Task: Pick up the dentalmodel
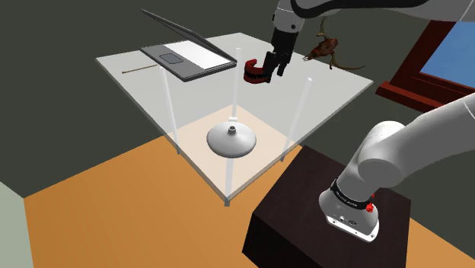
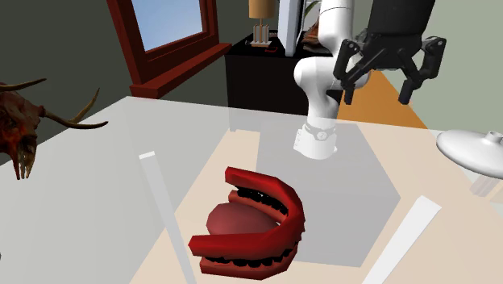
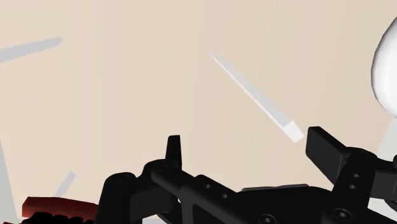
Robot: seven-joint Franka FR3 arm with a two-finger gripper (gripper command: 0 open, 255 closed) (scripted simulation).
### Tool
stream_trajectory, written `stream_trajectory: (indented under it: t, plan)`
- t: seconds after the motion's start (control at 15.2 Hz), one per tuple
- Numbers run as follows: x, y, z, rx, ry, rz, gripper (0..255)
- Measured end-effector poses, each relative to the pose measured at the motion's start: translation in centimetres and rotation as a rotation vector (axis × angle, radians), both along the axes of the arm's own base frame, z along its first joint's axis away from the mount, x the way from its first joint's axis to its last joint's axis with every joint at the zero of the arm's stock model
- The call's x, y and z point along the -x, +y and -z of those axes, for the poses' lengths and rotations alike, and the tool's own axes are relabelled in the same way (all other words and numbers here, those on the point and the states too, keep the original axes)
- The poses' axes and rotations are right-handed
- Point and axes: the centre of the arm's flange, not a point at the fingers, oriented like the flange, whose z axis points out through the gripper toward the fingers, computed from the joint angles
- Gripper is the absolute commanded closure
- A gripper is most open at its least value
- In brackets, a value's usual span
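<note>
Black pincer (image 2: 379,87), mine: fingers wide apart, holding nothing, raised off the see-through surface (image 2: 89,218). Red dentalmodel (image 2: 254,222): lying on that surface, just beside my pincer in the shoulder view, untouched. Open laptop (image 1: 186,53): farther off. Antlered skull (image 2: 20,133): near the surface's edge.

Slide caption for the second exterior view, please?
Open black claw hovers over the see-through table, beyond the red dental model, which is not yet grasped.
</note>
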Motion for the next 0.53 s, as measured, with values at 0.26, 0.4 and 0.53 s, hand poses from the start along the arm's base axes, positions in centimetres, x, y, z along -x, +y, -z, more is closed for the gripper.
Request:
stream_trajectory:
  t: [0.26, 0.4, 0.53]
  plan:
    - [-4.6, -3.3, 0.6, -0.003, 0.004, -0.003, 0]
    - [-6.6, -5.0, 1.1, -0.004, 0.008, -0.004, 0]
    - [-8.7, -6.8, 1.4, -0.005, 0.01, -0.005, 0]
